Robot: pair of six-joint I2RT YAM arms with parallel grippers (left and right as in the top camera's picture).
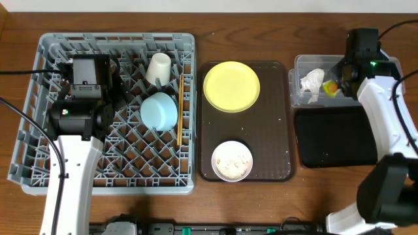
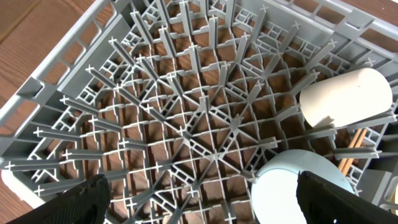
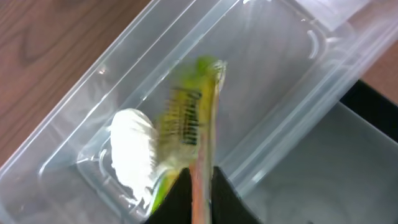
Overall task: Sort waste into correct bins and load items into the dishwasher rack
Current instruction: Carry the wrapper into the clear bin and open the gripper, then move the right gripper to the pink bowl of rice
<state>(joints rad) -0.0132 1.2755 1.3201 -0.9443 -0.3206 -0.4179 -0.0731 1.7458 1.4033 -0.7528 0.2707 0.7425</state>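
The grey rack (image 1: 39, 130) fills the table's left side. In it lie the blue bowl (image 1: 159, 111), the cream cup (image 1: 159, 68) tipped on its side, and the chopsticks (image 1: 179, 108) along the right edge. Beside it, the brown tray (image 1: 271, 130) carries the yellow plate (image 1: 231, 86) and, nearer the robot, the white bowl (image 1: 214, 160) speckled with pale crumbs (image 1: 232, 162). At far right the black tray (image 1: 336, 137) sits just beside the clear tub (image 3: 267, 93). The crumpled tissue (image 3: 132, 149) lies in the tub. The green-and-yellow wrapper (image 3: 186, 118), blurred, hangs over it, pinched between the nearly closed fingers of the right gripper (image 3: 199, 199). The left gripper (image 2: 211, 202) hovers over the rack, spread wide and holding nothing.
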